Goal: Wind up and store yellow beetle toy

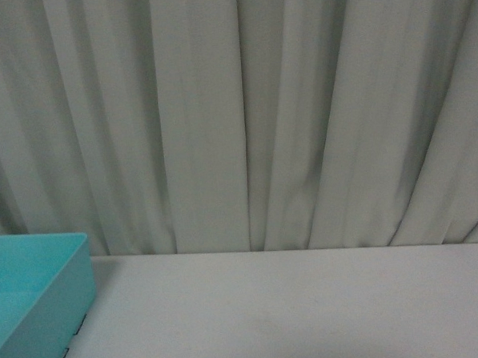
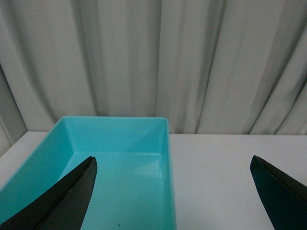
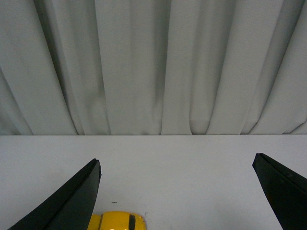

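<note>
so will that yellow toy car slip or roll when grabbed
The yellow beetle toy looks glossy and rounded, so it may slip when gripped. It seems hard, likely rigid. Wheels are hidden, but a push might roll it.

Storage bin solid turquoise. Table plain white. Curtain pale grey-white, darker shading in folds, no print. Yellow beetle toy glossy yellow, dark window band. Left gripper black, right gripper black.

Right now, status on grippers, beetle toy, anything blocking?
Left gripper open, facing teal bin. Right gripper open, empty. Yellow beetle toy on white table, partly in view by right gripper. Nothing seen blocking it.
</note>
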`<act>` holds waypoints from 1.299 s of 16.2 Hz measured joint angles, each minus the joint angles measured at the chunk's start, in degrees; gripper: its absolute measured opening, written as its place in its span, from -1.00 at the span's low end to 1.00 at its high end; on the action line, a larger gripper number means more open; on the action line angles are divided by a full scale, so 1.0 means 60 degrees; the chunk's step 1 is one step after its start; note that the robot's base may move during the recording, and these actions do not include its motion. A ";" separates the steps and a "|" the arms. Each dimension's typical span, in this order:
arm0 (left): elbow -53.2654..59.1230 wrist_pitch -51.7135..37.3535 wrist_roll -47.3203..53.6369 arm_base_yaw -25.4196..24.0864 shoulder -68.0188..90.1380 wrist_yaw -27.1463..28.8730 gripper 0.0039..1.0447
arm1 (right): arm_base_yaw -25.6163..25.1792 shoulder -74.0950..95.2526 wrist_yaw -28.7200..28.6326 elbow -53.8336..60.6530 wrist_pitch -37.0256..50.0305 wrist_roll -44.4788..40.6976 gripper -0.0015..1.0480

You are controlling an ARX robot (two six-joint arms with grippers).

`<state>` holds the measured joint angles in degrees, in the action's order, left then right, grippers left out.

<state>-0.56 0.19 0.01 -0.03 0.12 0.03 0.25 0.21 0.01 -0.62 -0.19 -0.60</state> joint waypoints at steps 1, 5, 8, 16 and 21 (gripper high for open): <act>0.0000 0.0011 0.0000 0.0000 0.0004 0.0000 0.88 | 0.0000 0.0004 0.0000 0.0000 -0.0018 0.0000 0.87; 0.0000 0.0004 0.0004 0.0000 0.0004 0.0000 0.88 | 0.0000 0.0004 0.0000 0.0000 -0.0007 0.0000 0.87; 0.0000 0.0004 0.0000 0.0000 0.0004 0.0000 0.88 | -0.0127 0.0117 -0.0306 -0.0168 -0.0692 0.0317 0.87; 0.0000 0.0000 0.0000 0.0000 0.0004 0.0000 0.88 | -0.6958 1.1030 -0.8102 -0.4350 0.5544 -0.1016 0.87; 0.0000 0.0004 0.0000 0.0000 0.0004 0.0000 0.88 | -0.3912 1.5092 -0.9460 -0.8258 0.2426 -0.4360 0.87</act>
<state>-0.56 0.21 0.01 -0.03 0.14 0.03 -23.22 90.76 -56.75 -50.17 14.37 -26.76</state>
